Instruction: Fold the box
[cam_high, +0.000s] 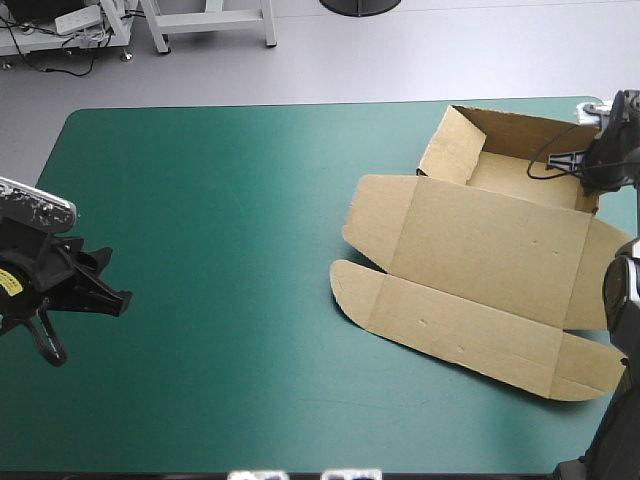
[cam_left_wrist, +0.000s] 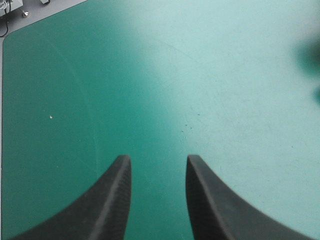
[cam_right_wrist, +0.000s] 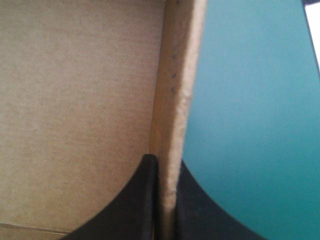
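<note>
Box position: the brown box (cam_high: 480, 250) lies on the desk (cam_high: 220, 200) along its right edge, from the far right corner toward the near right corner.
Box condition: an open tray (cam_high: 525, 172) at the far end, walls raised. The lid (cam_high: 490, 245) lies flat on the teal-green cover, reaching toward the near edge, with its front flap (cam_high: 450, 330) and rounded ears unfolded.
Right hand: the right hand (cam_right_wrist: 167, 162) is at the tray wall (cam_right_wrist: 175, 75) nearest the desk's right edge. Its black fingers are all but together, clamped on that wall, one inside the tray and one outside over the cover. The wall's top edge runs straight ahead from between them.
Left hand: the left hand (cam_left_wrist: 158, 162) hangs near the desk's left edge, well apart from the box. Its fingers are apart with nothing between them, and only bare cover lies beneath.
Step in hand (judgement): moving the box by the right side wall of the tray. The tray appears formed; the lid is untouched.
Progress (judgement): past the midpoint, with the walls up and the lid flaps not yet worked.
Next move (judgement): it calls for letting go of the wall without dragging it outward, then attention to the lid's flaps. The left hand would need to cross the desk to steady the board.
Risk (judgement): the light tray may slide or the wall may spring back once released.
</note>
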